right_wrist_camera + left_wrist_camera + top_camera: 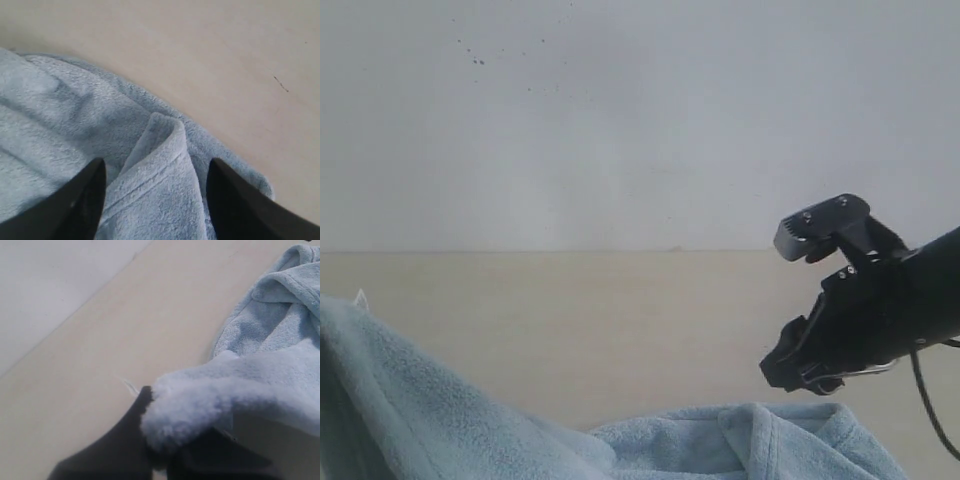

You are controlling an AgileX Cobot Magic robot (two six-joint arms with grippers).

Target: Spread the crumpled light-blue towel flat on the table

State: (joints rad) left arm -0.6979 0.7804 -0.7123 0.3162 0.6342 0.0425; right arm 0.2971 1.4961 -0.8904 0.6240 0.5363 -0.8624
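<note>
The light-blue towel (440, 420) lies crumpled along the near edge of the table (570, 320), its left part rising in a slope. In the left wrist view my left gripper (175, 415) is shut on a fluffy bunch of the towel (260, 375), and this gripper is out of the exterior view. My right gripper (795, 300) hangs open just above the towel's right part (750, 445). In the right wrist view its fingers (90, 190) stand apart on either side of a raised hemmed fold (160, 150), with the gripper (156, 165) holding nothing.
A white wall (620, 120) meets the table at the back. Bare tabletop (100, 365) stretches beyond the towel. A small white tag (360, 298) sticks up from the towel's left edge. A thin dark mark (281, 84) is on the table.
</note>
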